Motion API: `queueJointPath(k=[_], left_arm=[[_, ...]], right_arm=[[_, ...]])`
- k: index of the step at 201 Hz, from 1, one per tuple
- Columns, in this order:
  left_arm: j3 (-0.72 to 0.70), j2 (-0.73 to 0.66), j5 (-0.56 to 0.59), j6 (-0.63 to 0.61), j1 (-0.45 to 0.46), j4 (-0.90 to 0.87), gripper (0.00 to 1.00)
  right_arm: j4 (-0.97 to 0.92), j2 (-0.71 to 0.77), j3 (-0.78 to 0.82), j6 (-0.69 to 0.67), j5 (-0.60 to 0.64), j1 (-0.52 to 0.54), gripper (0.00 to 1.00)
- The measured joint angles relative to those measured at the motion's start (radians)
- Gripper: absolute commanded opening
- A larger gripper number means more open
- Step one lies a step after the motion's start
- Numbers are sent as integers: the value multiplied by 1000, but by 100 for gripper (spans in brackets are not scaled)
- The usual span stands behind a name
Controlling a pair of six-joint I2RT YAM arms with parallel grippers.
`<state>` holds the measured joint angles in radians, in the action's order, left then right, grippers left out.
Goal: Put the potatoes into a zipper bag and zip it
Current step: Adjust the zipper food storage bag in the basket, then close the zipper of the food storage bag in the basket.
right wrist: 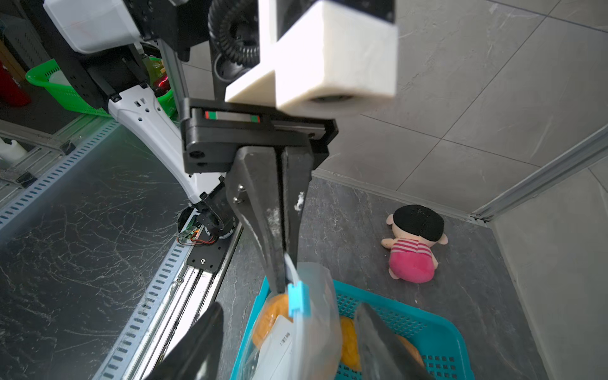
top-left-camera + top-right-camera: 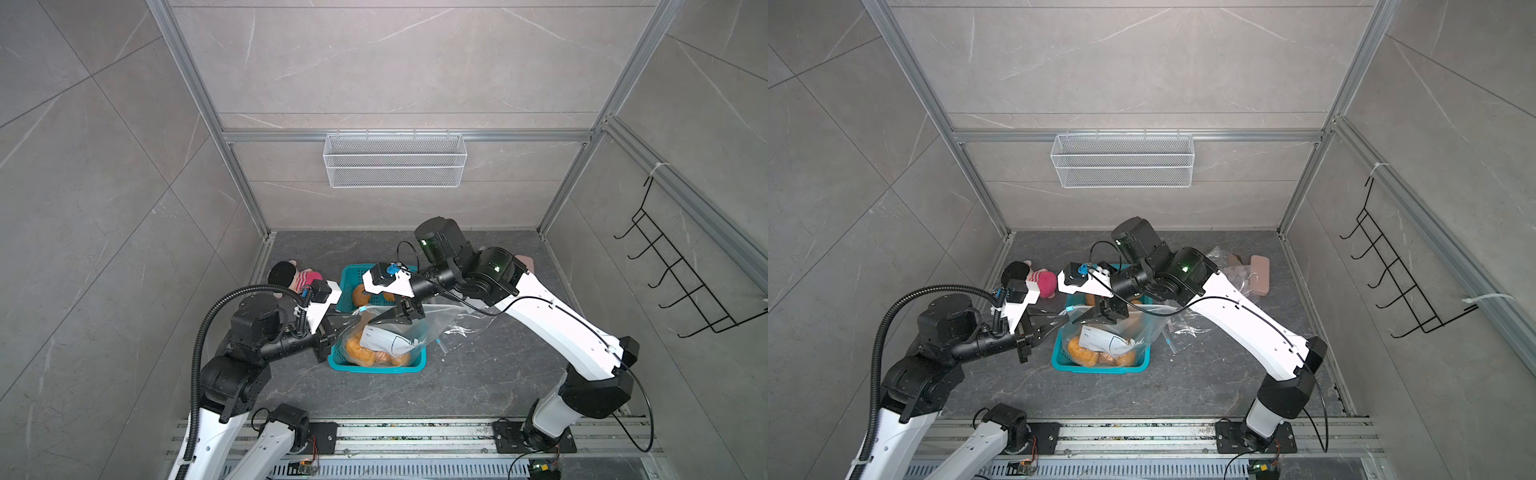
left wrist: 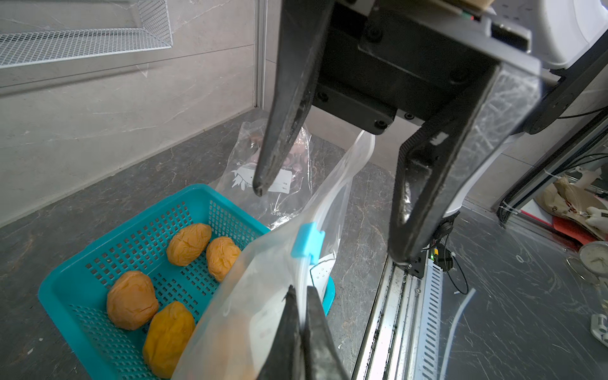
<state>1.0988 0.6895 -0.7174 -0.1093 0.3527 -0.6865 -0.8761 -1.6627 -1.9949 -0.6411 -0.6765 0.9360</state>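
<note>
Potatoes [image 3: 131, 299] sit in the teal basket [image 3: 75, 292] and zipper bag [image 3: 250, 296]; left tool [image 3: 301, 289] pinches the bag, right tool [image 3: 330, 223] spread open.

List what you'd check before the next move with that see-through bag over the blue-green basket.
1. Left gripper shut on the clear plastic zipper bag's rim: ok.
2. Right gripper open, astride the bag's top edge: ok.
3. Light blue plastic slider on the zip track, beside the left gripper: ok.
4. Wrinkled orange potatoes all bagged: not ok; four lie loose in the teal perforated plastic basket.
5. Bag mouth open or zipped: cannot tell.
</note>
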Motion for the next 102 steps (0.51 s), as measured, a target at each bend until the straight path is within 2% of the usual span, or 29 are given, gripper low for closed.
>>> queueJointPath(k=[55, 102], left_arm=[[134, 59, 8, 0, 0, -115, 0], [159, 73, 10, 0, 0, -174, 0]], right_arm=[[-10, 0, -2, -5, 59, 24, 66], [11, 5, -2, 24, 100, 37, 65]])
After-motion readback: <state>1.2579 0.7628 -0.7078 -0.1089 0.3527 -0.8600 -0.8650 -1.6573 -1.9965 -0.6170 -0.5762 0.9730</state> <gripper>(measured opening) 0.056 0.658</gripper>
